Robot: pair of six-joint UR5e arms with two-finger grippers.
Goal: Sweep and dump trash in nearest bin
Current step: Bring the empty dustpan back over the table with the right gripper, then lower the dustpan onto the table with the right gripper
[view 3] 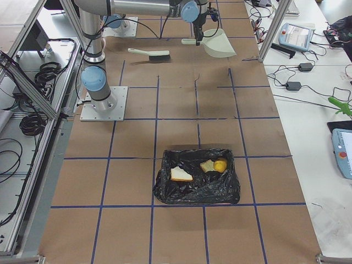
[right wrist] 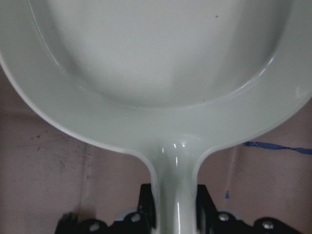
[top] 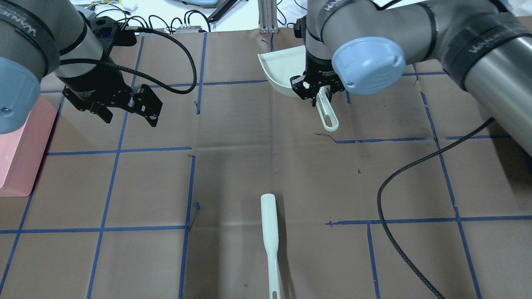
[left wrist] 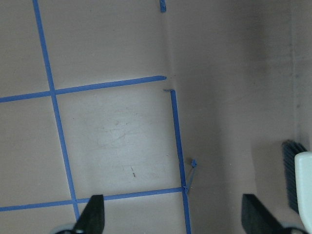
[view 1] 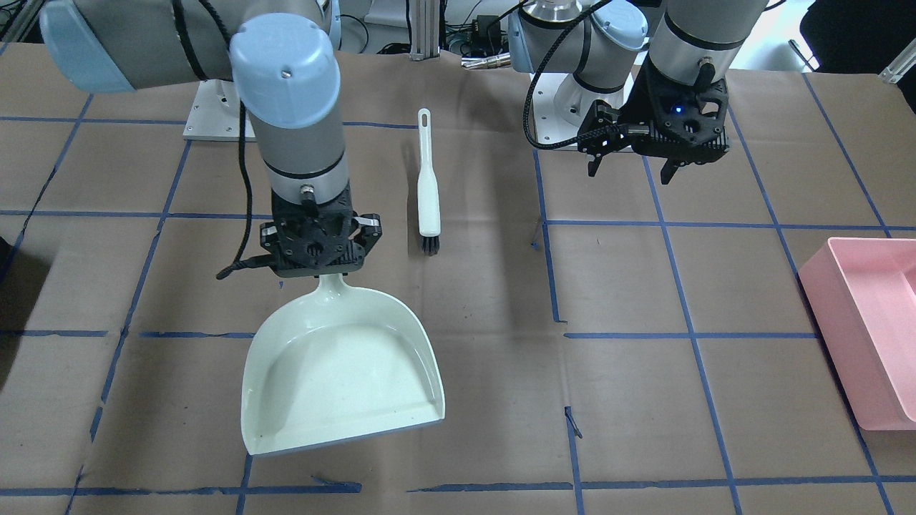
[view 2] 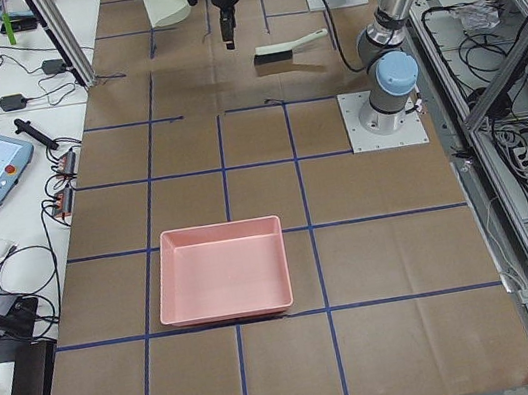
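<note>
White dustpan (view 1: 343,372) sits clamped in right gripper's (view 1: 320,272) jaws; left gripper's (view 1: 631,172) jaws hang apart; trash (view 3: 180,174) seemingly lies in black-lined bin (view 3: 165,193).

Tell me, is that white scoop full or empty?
Empty. The dustpan, held by the right gripper, shows a bare white bowl; the trash sits in the black-lined bin.

Cropped at frame edge: pink bin (view 1: 869,343). Half hidden behind right arm (top: 370,66): dustpan (top: 280,68). Clipped at wrist view's edge: brush (left wrist: 300,178), bristles partly seen. Too small for detail: trash (view 3: 181,174).
</note>
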